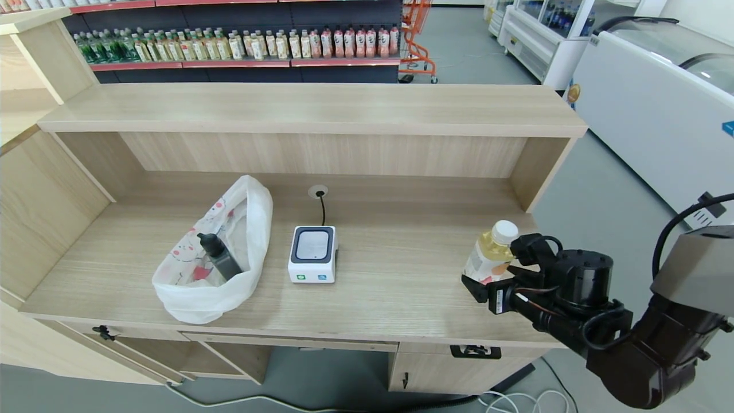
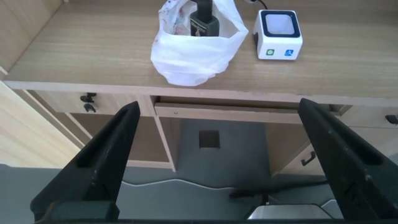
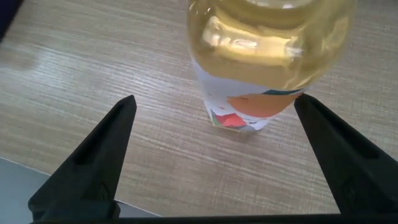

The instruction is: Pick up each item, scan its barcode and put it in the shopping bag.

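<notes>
— Where is the drink bottle [image 1: 490, 255]?

— In the right part of the head view, standing on the counter [image 1: 401, 241] near its right end. Its base is on the wood and its white cap is on top, so its long axis runs up and down. In that frame the cap leans a little toward the upper right.

— And the right gripper [image 1: 498, 269]?

— It comes in from the lower right with its jaws spread wide. One finger is on each side of the bottle's lower half. The right wrist view shows the bottle [image 3: 261, 68] between the two fingers of the gripper [image 3: 214, 180], with bare wood on both sides of it. The jaws are not closed on the bottle.

— What about the left gripper [image 2: 217, 168]?

— It is also wide open and holds nothing. It sits off the counter's front edge, facing the cabinet.

— What else is on the counter?

— The shopping bag [image 1: 212, 269] lies left of centre with its mouth open. A dark bottle [image 1: 219, 258] stands inside it, its cap tipped toward the upper left. The scanner [image 1: 312, 252] sits just right of the bag, near the middle, well apart from the drink bottle.
</notes>
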{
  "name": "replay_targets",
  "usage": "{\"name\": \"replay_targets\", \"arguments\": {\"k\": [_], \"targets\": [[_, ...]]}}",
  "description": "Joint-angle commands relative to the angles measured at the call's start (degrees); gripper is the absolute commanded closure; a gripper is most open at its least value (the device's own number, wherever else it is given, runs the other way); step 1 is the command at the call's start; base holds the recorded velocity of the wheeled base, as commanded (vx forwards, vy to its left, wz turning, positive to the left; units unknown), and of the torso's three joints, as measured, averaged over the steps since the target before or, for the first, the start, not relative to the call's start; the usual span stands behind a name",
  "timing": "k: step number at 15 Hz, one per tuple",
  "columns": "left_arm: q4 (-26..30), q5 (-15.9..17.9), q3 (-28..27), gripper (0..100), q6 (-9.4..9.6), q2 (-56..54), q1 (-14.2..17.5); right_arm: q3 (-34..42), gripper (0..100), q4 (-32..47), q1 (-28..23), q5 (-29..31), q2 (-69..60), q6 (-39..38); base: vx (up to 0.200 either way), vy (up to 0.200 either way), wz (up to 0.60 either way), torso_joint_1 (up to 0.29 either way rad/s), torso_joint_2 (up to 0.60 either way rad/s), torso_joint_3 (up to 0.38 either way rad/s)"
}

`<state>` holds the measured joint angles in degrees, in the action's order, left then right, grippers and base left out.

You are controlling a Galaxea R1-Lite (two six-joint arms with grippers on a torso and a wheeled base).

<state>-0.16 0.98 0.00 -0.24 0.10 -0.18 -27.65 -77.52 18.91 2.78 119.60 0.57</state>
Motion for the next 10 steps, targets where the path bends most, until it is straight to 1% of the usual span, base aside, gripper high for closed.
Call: {"name": "replay_targets", "arguments": {"k": [1, 5, 9, 10], "targets": [[0.0, 0.0, 0.0, 0, -0.02, 0.0, 0.0, -0.9, 0, -0.6, 0.3, 0.6, 1.9, 0.2, 0.0, 0.0, 0.0, 0.0, 0.0, 0.0], [0.0, 0.0, 0.0, 0, -0.02, 0.0, 0.0, -5.9, 0, -1.2, 0.3, 0.6, 4.0, 0.2, 0.0, 0.0, 0.0, 0.0, 0.0, 0.0], [0.0, 0.0, 0.0, 0, -0.02, 0.0, 0.0, -8.7, 0, -1.2, 1.0, 0.6, 6.3, 0.4, 0.0, 0.0, 0.0, 0.0, 0.0, 0.0], [0.0, 0.0, 0.0, 0, -0.02, 0.0, 0.0, -9.2, 0, -1.3, 1.0, 0.6, 6.7, 1.6, 0.0, 0.0, 0.0, 0.0, 0.0, 0.0]]}}
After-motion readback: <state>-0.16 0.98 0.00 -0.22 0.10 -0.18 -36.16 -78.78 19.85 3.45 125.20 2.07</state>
